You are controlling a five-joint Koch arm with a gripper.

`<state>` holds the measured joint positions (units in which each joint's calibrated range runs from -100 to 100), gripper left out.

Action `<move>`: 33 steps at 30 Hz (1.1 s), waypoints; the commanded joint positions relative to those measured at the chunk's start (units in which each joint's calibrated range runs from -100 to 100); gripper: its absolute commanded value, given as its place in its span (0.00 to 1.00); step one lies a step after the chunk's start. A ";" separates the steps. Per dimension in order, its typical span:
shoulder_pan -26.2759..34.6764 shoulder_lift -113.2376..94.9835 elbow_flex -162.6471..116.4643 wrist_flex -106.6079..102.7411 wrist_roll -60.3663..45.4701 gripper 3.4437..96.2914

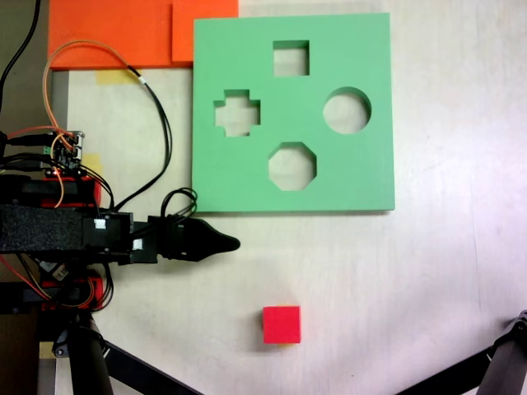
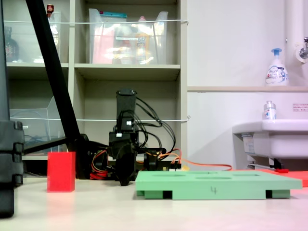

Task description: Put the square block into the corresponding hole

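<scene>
Gripper (image 1: 224, 243) jaw gap unreadable in both exterior views; orange foam sheets (image 1: 115, 29) cut by top edge.

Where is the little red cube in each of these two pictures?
First exterior view: the red cube sits on the table near the bottom centre, below the green board and apart from it.
Second exterior view: the red cube stands at the left, apart from the green board.
Shared landmark: the green board.
</scene>
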<state>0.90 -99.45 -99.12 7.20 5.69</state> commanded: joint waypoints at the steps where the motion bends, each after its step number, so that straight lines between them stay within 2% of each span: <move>1: -0.24 -0.55 -0.88 -6.76 -0.44 0.49; 19: -0.29 -0.55 -0.88 -6.76 -0.24 0.47; 21: -2.44 -0.55 -0.88 -6.86 5.03 0.48; 23: -7.28 -0.55 -0.88 -7.05 12.36 0.50; 26: -7.81 -0.55 -0.88 -5.80 21.29 0.51; 29: -9.38 -0.55 -0.88 -7.53 23.74 0.50; 33: -10.60 -0.55 18.76 -38.35 29.74 0.49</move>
<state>-9.45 -99.45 -85.79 -11.21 32.99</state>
